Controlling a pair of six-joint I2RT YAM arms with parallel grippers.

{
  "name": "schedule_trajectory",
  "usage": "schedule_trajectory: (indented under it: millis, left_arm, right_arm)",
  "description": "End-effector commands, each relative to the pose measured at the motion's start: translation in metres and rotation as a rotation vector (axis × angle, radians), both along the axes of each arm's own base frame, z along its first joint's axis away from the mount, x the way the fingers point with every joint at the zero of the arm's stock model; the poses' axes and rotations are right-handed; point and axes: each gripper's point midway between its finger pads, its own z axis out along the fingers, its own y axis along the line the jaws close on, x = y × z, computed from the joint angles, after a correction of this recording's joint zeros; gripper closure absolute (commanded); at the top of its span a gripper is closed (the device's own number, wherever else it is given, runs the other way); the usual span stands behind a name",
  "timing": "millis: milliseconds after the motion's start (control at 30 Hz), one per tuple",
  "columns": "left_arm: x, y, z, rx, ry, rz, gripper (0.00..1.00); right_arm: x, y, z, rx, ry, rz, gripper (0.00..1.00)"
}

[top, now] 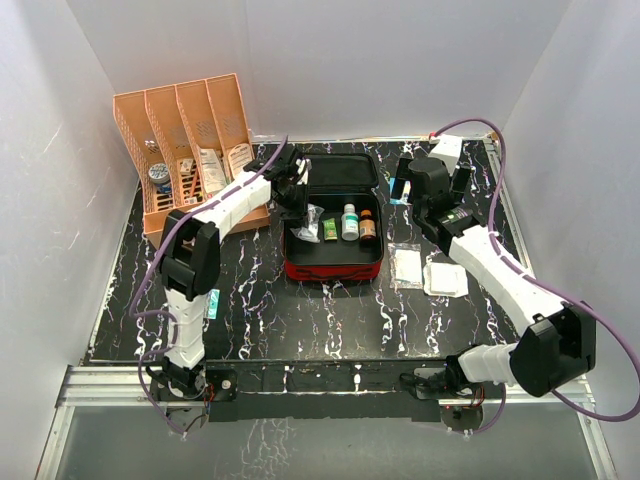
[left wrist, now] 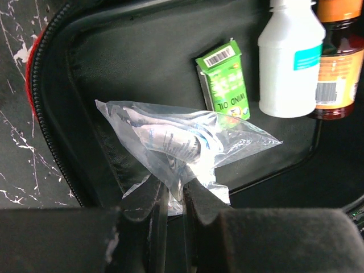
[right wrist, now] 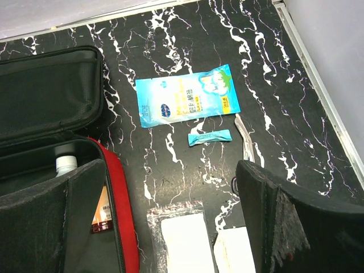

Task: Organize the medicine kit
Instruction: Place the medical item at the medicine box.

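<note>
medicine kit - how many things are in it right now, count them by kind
bottles: 2 (white bottle, brown bottle)
green packet: 1
clear plastic bag: 1, pinched by the left gripper at the left end of the medicine kit
total: 4

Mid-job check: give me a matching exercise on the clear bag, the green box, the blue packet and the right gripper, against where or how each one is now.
Things:
1. clear bag
2. green box
3. blue packet
4. right gripper

Place or state:
A. flat on the table, outside the medicine kit
B. open, holding nothing
C. pinched by the left gripper
D. lying in the medicine kit beside the white bottle

Pairs: 1-C, 2-D, 3-A, 4-B.
</note>
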Motion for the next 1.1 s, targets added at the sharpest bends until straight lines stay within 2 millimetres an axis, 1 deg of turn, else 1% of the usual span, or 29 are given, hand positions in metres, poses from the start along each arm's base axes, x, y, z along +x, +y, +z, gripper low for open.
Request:
schedule_trajectory:
  millis: [0,267,433,600,733,800,933,967,1000,1067]
  left_arm:
    - [0.000,0.002,-0.008,0.010,0.011,0.026,1.00]
    - [0.011,0.000,-0.034,0.039,0.033,0.049,1.00]
    - [0.013,-0.006,-0.045,0.052,0.046,0.056,1.00]
    - [0.015,-0.022,-0.047,0.038,0.042,0.047,1.00]
    - [0.019,-0.031,-0.042,0.024,0.020,0.042,1.00]
    - [0.018,-0.032,-0.039,0.019,0.019,0.038,0.92]
    - [0.012,-0.031,-0.031,0.012,0.016,0.036,0.58]
    - [0.011,-0.029,-0.029,0.013,0.015,0.037,0.51]
    - [0.009,-0.028,-0.026,0.012,0.014,0.038,0.48]
    - [0.006,-0.025,-0.018,0.014,0.000,0.033,0.46]
  right_arm:
    - [-0.007,-0.010,0.014,0.007,-0.047,-0.032,0.02]
    - [-0.013,-0.013,0.019,0.016,-0.054,-0.039,0.02]
    - [-0.020,-0.017,0.020,0.018,-0.059,-0.051,0.02]
    - [-0.027,-0.020,0.018,0.027,-0.056,-0.058,0.02]
    - [-0.030,-0.020,0.017,0.032,-0.054,-0.059,0.02]
    - [-0.032,-0.021,0.017,0.034,-0.056,-0.059,0.02]
    - [-0.032,-0.021,0.019,0.036,-0.061,-0.056,0.02]
    - [-0.032,-0.021,0.019,0.037,-0.062,-0.055,0.02]
    - [-0.031,-0.020,0.019,0.038,-0.063,-0.054,0.02]
    - [-0.031,-0.019,0.021,0.042,-0.067,-0.047,0.02]
